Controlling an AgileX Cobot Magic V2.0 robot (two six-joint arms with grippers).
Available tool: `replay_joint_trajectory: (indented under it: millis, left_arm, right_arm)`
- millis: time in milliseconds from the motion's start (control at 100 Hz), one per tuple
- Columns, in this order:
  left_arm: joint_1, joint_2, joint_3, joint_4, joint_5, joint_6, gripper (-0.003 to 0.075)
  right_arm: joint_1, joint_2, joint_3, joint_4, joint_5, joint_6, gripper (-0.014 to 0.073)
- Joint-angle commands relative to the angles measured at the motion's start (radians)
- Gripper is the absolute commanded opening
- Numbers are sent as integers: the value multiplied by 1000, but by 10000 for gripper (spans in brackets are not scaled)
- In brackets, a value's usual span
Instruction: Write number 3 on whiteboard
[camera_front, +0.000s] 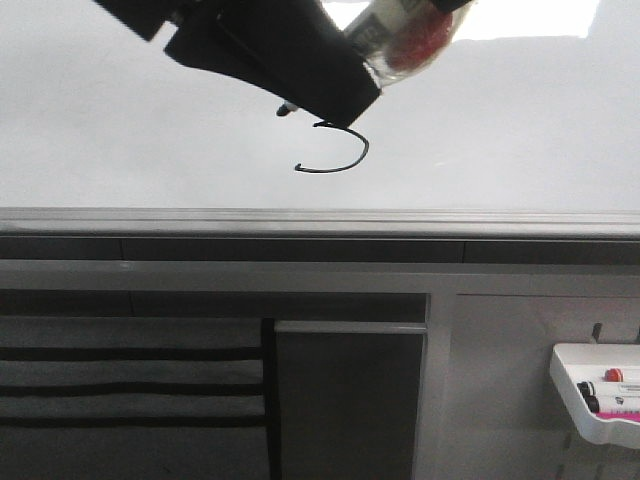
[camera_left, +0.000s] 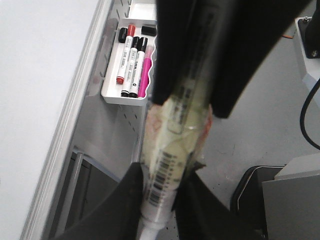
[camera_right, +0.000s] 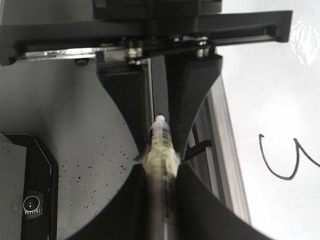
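Glossy whiteboard (camera_front: 150, 120) bears a fully drawn black stroke (camera_front: 338, 155) above grey rail (camera_front: 320, 222).

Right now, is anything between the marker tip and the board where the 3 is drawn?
Nothing visible. The marker tip sits close beside the fully drawn number 3, with only bare whiteboard around the stroke. The marker tray hangs below, off the board.
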Motion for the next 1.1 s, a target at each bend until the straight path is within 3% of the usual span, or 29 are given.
replay_joint_trajectory:
  millis: [0,210,450,610,810,930,1090]
  left_arm:
    - [-6,-30,-35,-55,-31,4,82]
    - [-6,-30,-35,-55,-31,4,14]
    - [-6,-30,-35,-55,-31,4,-20]
    - [17,-30,-35,-25,-40,-7,-20]
    - [178,-30,-27,-18,-122,-124,-20]
    - [310,-30,7,-18,-207,-236,-20]
    - [466,-27,83,-65,-320,-354,-20]
  right_arm:
    - [0,-23,-24,42,-28,-10,21]
    - [0,-23,-24,42,-16,-10,34]
    - [0,-23,-24,42,-20,-6,302]
    - [-50,-70,-42,10,-18,62,325]
    - [-224,-197,-52,-72,-18,266,325]
    - [-316,-233,-48,-72,-14,284,325]
    - [-352,-230,-48,-72,27,287,325]
